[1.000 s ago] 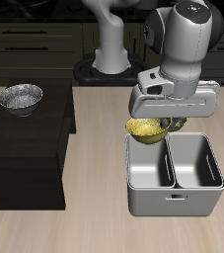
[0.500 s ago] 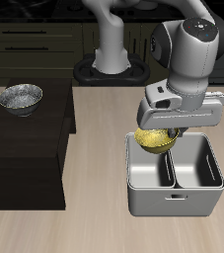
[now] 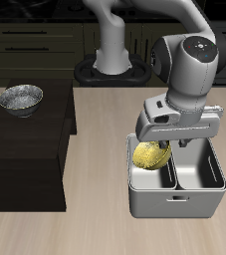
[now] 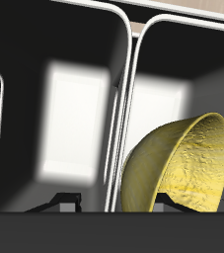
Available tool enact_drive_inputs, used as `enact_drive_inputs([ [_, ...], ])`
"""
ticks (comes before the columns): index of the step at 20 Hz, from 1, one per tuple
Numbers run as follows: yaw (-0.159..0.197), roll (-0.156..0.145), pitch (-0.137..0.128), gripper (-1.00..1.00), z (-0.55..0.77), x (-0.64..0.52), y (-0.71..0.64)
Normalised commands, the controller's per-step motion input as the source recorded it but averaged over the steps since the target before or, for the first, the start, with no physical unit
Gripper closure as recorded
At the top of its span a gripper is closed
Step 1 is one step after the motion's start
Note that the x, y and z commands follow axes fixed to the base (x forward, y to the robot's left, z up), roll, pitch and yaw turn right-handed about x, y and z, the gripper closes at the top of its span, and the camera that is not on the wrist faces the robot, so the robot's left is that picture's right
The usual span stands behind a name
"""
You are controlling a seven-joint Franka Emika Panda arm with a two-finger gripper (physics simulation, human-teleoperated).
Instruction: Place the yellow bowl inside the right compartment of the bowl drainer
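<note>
Pincer [image 3: 156,149] open, one yellow bowl [image 3: 148,155] just released, one bowl drainer [image 3: 176,197], two wells

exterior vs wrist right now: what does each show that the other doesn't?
Exterior only: the arm and gripper from outside, the silver bowl on the dark cabinet, the drainer's outer front wall with its handle, and the counter around it.
Wrist only: a close look down into both wells, with the bright patch on one well's floor, and the mottled inside of the yellow bowl.
Both: the yellow bowl, tilted steeply on edge and dropping into the bowl drainer, and the central divider between the two wells.
</note>
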Motion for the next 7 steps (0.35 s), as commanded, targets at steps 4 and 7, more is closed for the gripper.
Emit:
enact_drive_inputs([
  [4, -0.009, 0.0, -0.003, -1.0, 0.03, -0.06, -0.05],
  [7, 0.012, -0.032, -0.008, -1.0, 0.01, -0.04, -0.19],
])
